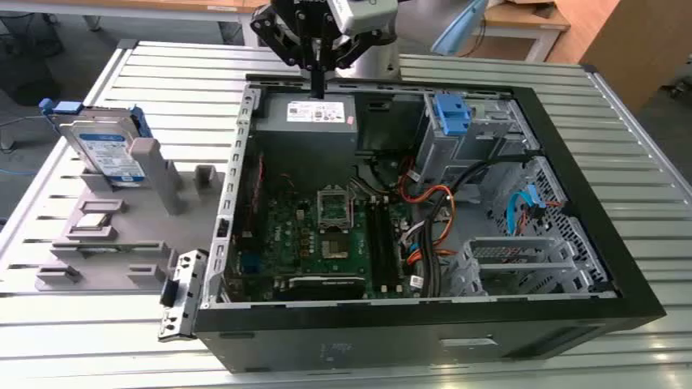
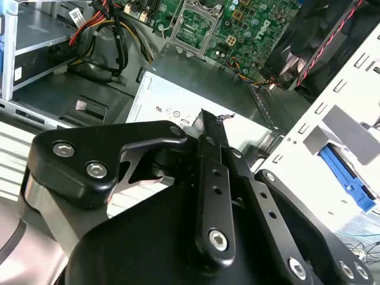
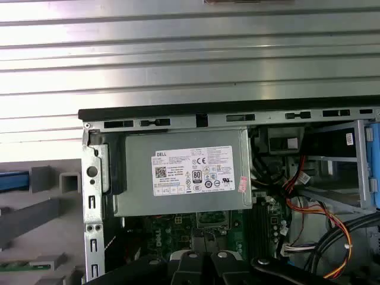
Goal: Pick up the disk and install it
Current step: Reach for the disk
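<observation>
The gripper point(image 1: 317, 89) is seen at the top centre of the exterior view, hung below the wrist point(image 1: 362, 12) and pointed straight down. Its black fingers point(image 2: 209, 133) are pressed together into one narrow bar, and nothing is held between them. In the second wrist view the black linkage bars point(image 2: 261, 208) are seen converging on that closed tip.

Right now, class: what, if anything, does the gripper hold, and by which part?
Nothing. The gripper is shut above the power supply; the disk stands apart, untouched.
</observation>
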